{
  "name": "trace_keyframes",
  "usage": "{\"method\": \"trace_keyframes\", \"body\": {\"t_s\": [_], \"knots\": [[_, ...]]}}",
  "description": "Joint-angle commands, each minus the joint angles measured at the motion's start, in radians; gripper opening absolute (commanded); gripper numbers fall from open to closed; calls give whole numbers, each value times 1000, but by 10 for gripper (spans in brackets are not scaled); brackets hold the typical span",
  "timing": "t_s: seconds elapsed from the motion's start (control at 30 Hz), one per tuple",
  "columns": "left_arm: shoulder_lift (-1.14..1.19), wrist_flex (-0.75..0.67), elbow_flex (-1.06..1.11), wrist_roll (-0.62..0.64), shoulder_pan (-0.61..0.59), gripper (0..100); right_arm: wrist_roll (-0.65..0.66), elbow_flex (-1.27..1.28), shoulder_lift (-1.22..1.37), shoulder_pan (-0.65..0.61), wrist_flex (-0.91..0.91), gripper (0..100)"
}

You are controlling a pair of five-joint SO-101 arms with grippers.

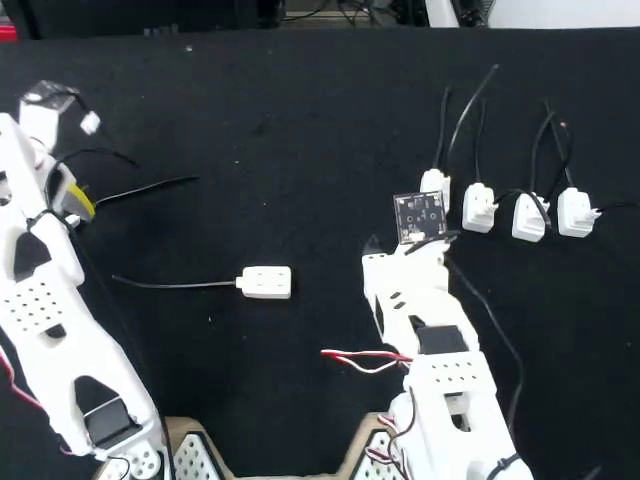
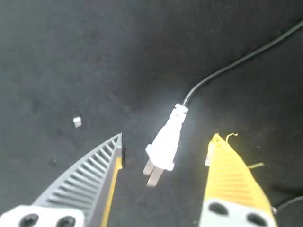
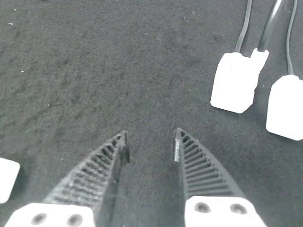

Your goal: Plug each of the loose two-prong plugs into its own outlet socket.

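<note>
One loose plug (image 2: 163, 144), white with two prongs, lies flat on the black table (image 1: 300, 120) at the left side. Its black cord (image 1: 150, 187) trails off to the right. The left gripper (image 2: 166, 137) hangs over it with jaws wide apart. One grey finger (image 2: 94, 175) and one yellow finger (image 2: 229, 175) stand either side of the plug, neither touching it, so the gripper holds nothing. A tiny white speck (image 2: 77, 122) lies on the table near the grey finger.

One white socket (image 1: 265, 282) lies alone near the middle of the table, between the two arms, with a thin cord running left from it.

Four white blocks (image 1: 480, 208) sit in a row at the right, side by side but apart, each with dark cords leading toward the far edge. Whether each is a socket with a plug already in it cannot be told from the high view. In the right wrist view, the leftmost block has a small white piece at its far end where a cord joins.

The right gripper (image 3: 151, 134) sits just left of that row, on its near side. Its jaws are partly open over bare table and hold nothing.
</note>
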Motion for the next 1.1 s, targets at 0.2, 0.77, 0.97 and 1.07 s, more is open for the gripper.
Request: {"method": "trace_keyframes", "body": {"t_s": [0.2, 0.77, 0.97, 1.07], "knots": [[92, -20, -130, -20, -21, 236, -8, -51, -27, -14, -18, 149], [49, 281, -360, 130, 36, 30, -8, -53, -27, -9, -18, 149], [-193, 282, -128, 279, 84, 30, -8, -53, -27, -6, -17, 149], [-411, 279, 151, 282, 147, 30, -8, -54, -27, -6, -15, 149]]}}
